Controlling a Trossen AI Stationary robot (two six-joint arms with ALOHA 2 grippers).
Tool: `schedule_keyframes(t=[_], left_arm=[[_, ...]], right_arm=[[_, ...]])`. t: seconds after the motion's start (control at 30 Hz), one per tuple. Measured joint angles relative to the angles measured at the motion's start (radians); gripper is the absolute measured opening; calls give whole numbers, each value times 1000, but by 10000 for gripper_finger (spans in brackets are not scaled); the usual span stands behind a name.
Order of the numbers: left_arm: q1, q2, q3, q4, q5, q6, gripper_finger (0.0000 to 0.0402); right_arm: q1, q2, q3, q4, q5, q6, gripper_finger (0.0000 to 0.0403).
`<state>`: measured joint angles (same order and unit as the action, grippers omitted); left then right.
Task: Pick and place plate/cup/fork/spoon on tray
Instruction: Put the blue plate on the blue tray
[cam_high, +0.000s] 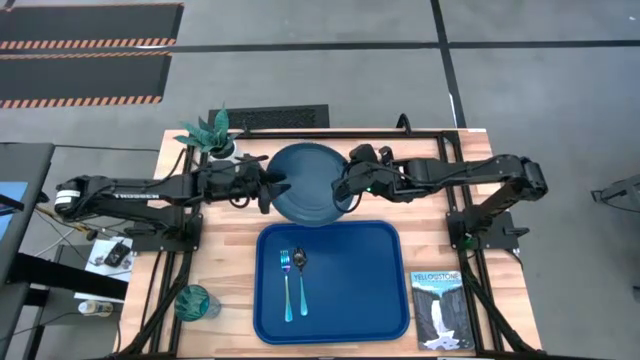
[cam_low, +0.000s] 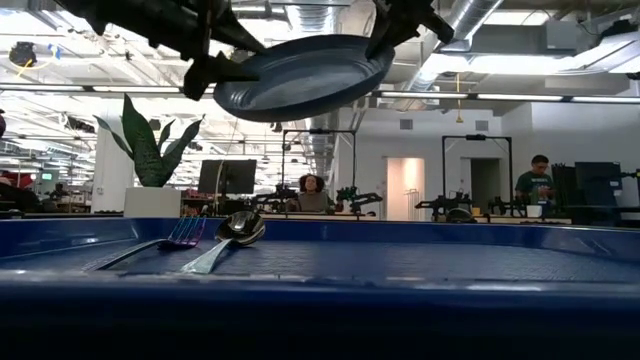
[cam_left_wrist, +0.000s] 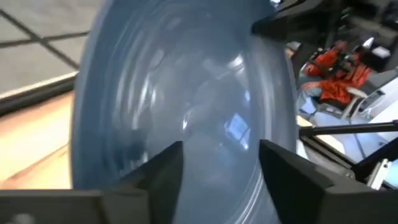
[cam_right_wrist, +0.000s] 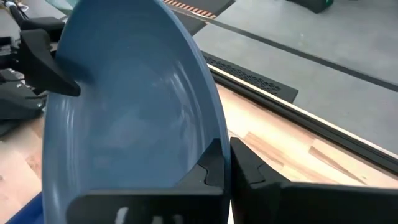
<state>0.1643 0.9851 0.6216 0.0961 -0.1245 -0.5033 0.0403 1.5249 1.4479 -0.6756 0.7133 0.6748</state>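
Note:
The teal-blue plate (cam_high: 305, 180) is in the air beyond the far edge of the blue tray (cam_high: 395, 300). In the low view the plate (cam_low: 300, 75) tilts. My right gripper (cam_high: 345, 188) is shut on its right rim. My left gripper (cam_high: 272, 186) is open at its left rim, and its fingers (cam_left_wrist: 161, 171) stand wide apart in front of the plate (cam_left_wrist: 186, 99). The fork (cam_high: 285, 283) and the spoon (cam_high: 301, 275) lie side by side on the left part of the tray. The green cup (cam_high: 195, 302) stands on the table left of the tray. My right gripper (cam_right_wrist: 227, 146) pinches the plate's right rim (cam_right_wrist: 214, 134) between its two fingers, one on the inner face and one outside. The fingers come slanting down from the table's right side. The plate is lifted clear, its left side lower. My left gripper: I cannot tell whether it touches the rim.
A white pot with a teal plant (cam_high: 215, 135) stands at the table's far left, close behind my left arm. A waterfall-cover book (cam_high: 440, 308) lies right of the tray. People sit at desks in the room behind (cam_low: 312, 192).

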Motion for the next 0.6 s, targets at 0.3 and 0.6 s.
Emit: schedule_keyframes(t=[0.3,0.6], left_arm=[[7,16,0,7,-22,21,11],[7,21,33,-40,30,24,0]], right_arm=[[11,0,0,-13,-6,-10,29],[54,-128,1,-334,-4,18,131]])
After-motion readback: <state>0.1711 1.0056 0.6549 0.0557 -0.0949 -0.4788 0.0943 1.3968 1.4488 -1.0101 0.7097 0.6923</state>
